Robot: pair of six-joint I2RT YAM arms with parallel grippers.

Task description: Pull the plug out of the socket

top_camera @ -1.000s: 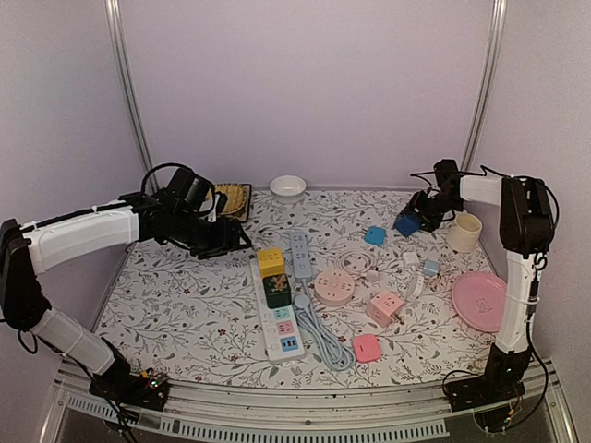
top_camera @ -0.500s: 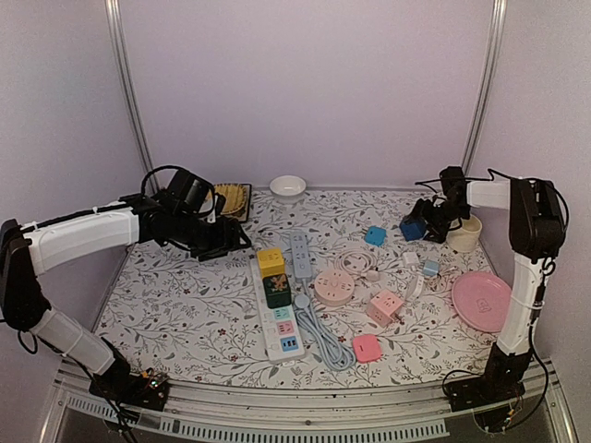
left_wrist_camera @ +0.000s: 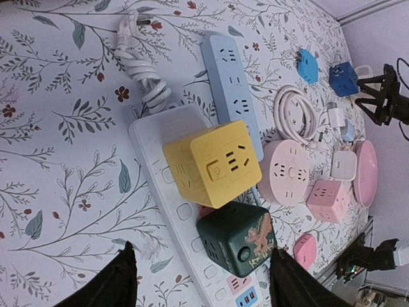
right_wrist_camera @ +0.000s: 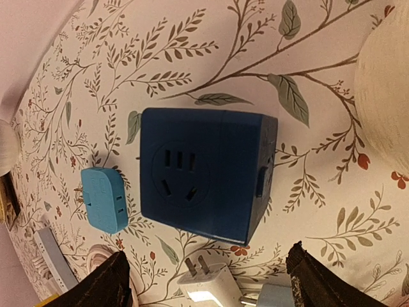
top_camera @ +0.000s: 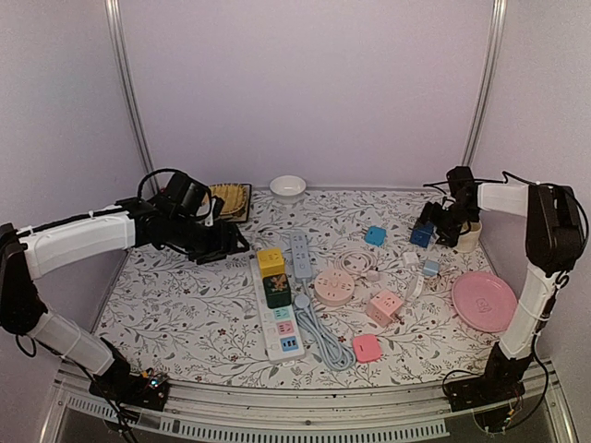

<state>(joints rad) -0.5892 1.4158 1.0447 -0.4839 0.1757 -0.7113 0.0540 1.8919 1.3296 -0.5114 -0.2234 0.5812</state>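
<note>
Jaws of the left tool (left_wrist_camera: 202, 252) stand spread and grip nothing, hovering over the white power strip (left_wrist_camera: 150, 131) on the floral counter (left_wrist_camera: 51, 128). The yellow cube plug (left_wrist_camera: 214, 163) sits on that strip, with a green cube (left_wrist_camera: 238, 233) just beside it on the side nearer the arm bases. The green one bears a gold figure, too small to make out. The right tool (right_wrist_camera: 208, 252) is also spread wide and empty, above a dark blue cube socket (right_wrist_camera: 204, 173) lying on the counter near a cream cup (right_wrist_camera: 390, 96).

Left pincer (top_camera: 236, 249) gaping, pointed downward, right pincer (top_camera: 441, 229) gaping, pointed downward
</note>
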